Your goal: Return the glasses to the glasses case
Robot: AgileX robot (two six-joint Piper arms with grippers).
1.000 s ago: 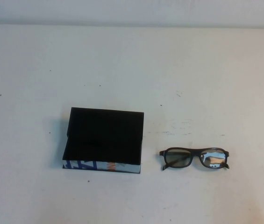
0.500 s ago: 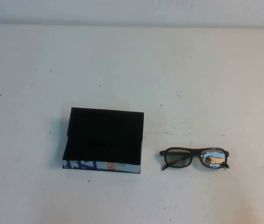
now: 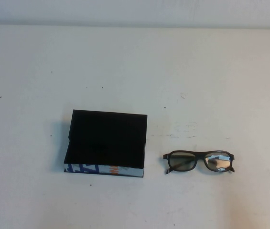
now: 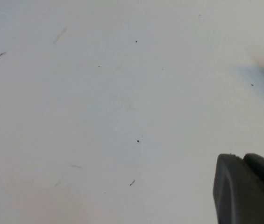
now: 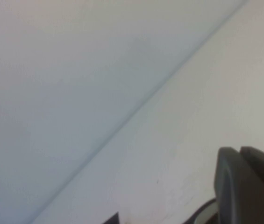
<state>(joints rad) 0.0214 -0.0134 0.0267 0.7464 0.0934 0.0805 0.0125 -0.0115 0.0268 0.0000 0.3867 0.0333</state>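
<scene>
The glasses case point(image 3: 106, 143) is a flat black box with a blue, white and orange front edge, lying left of the table's middle in the high view. The dark-framed glasses point(image 3: 199, 162) lie on the table just to its right, apart from it, lenses facing the robot. Neither arm shows in the high view. My left gripper point(image 4: 243, 157) is shut and empty over bare table. My right gripper point(image 5: 239, 150) is shut and empty; a curved piece of the glasses rim point(image 5: 204, 214) shows beside its fingertips in the right wrist view.
The white table point(image 3: 135, 67) has small dark specks and scuffs. A pale wall meets its far edge point(image 3: 135, 25). A small dark corner point(image 5: 111, 219) shows at the edge of the right wrist view.
</scene>
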